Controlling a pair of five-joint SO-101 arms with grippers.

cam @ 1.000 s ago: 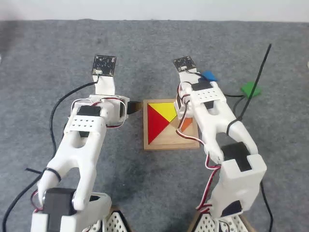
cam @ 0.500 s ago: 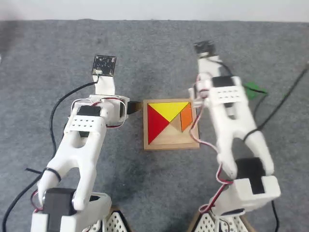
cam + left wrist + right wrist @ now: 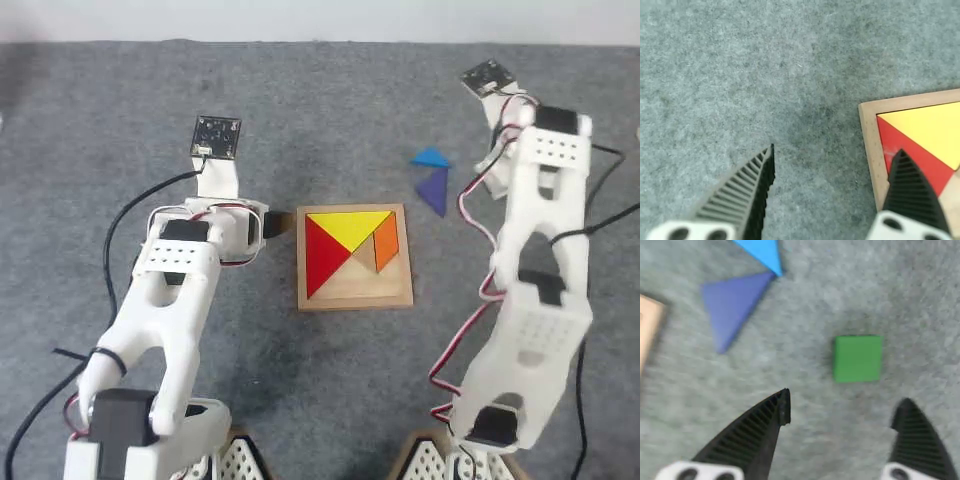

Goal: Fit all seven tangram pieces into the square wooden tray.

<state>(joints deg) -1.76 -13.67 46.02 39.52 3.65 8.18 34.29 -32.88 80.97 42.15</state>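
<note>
Green square (image 3: 858, 358): flat on desk (image 3: 100, 100), apart from tray (image 3: 352, 300), just ahead of right end effector (image 3: 845, 397), tips spread wide; nearer arm. Left end effector (image 3: 835, 150): spread, empty, beside tray's rim.

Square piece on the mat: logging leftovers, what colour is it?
Green square piece, best in right wrist view.

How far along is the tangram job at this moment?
Done: the yellow triangle, red triangle and orange piece lie in the wooden tray. In hand: nothing is gripped. The right hand hangs open over the green square, and the left hand is open near the tray's corner. Left: at least the green square, blue triangle and purple triangle, all outside the tray.
</note>
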